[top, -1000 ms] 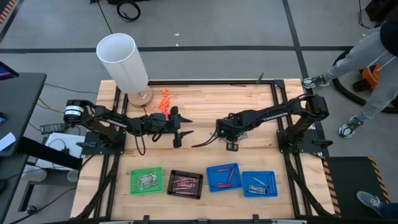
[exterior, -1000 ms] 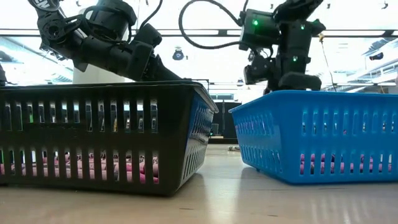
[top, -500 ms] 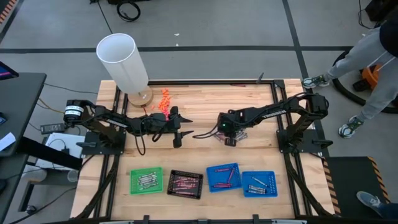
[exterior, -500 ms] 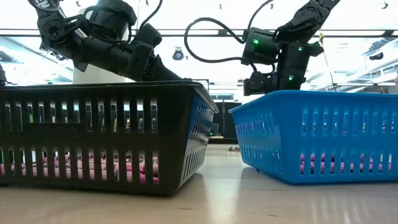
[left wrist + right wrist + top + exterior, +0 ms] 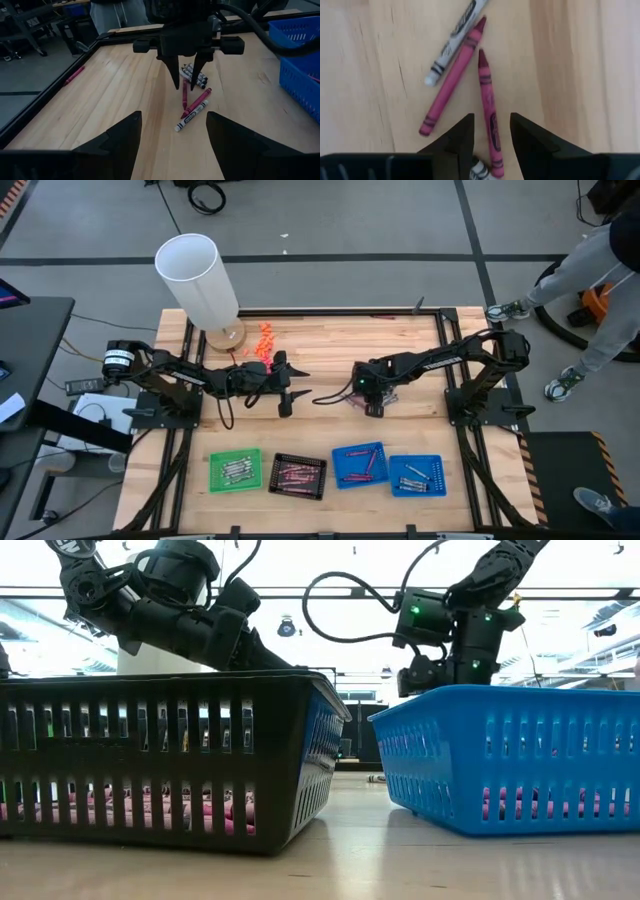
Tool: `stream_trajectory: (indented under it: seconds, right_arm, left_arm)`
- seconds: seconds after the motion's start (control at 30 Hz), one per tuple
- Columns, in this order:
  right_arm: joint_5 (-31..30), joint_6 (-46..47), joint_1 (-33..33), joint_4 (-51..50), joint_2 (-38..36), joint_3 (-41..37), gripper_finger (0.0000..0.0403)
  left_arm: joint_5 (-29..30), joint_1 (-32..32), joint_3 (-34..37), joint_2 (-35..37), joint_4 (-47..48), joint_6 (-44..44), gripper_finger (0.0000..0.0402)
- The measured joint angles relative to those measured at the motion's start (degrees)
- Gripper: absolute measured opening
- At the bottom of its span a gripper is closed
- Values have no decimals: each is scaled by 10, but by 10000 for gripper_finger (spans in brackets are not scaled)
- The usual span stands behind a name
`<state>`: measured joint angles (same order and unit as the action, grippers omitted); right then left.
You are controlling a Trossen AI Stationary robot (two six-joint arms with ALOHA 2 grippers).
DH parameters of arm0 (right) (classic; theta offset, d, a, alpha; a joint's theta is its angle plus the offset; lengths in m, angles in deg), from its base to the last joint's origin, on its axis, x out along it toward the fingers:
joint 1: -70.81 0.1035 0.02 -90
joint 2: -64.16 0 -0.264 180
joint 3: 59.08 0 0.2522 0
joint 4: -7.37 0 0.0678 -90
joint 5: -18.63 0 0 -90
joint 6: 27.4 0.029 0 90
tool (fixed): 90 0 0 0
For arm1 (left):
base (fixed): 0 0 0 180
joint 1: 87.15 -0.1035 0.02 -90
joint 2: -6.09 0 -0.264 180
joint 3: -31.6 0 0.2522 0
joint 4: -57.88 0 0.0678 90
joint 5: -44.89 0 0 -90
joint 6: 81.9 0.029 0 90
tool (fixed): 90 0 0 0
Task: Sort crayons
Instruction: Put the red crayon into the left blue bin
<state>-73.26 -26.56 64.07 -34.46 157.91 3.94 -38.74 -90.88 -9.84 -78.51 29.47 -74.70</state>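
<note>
Loose pile: a few crayons point(image 5: 194, 102) lie unsorted on the bare wood of the table point(image 5: 330, 340), near its middle; this pile is the landmark below.
Right gripper point(image 5: 490, 134): hangs straight over the pile, fingers parted with nothing between them, astride the maroon crayon point(image 5: 488, 107), apparently lined up to pinch it across its width.
Neighbours: a pink crayon point(image 5: 453, 76) and a white-wrapped one point(image 5: 454, 39) lie just beside the maroon one, so the narrow gap probably avoids catching them.
Left gripper point(image 5: 285, 383): waits to one side of the pile, fingers wide apart and empty, likely keeping clear.
Trays: green point(image 5: 236, 472), black point(image 5: 298, 475) and two blue point(image 5: 360, 464) stand in a row well apart from the pile, each already holding crayons, ready for drops.
</note>
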Motion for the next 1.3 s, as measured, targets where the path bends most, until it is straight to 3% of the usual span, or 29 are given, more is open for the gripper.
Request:
stream_trajectory:
  seconds: [0.33, 0.93, 1.3]
  right_arm:
    - [16, 20, 0, -15, 0, 0, 125]
    - [16, 47, 0, 14, -2, -36, 40]
    - [17, 36, 0, -31, 3, 6, 38]
  left_arm:
    - [0, 0, 0, 0, 0, 0, 235]
    - [1, 0, 0, 0, 0, 0, 235]
    - [1, 0, 0, 0, 0, 0, 235]
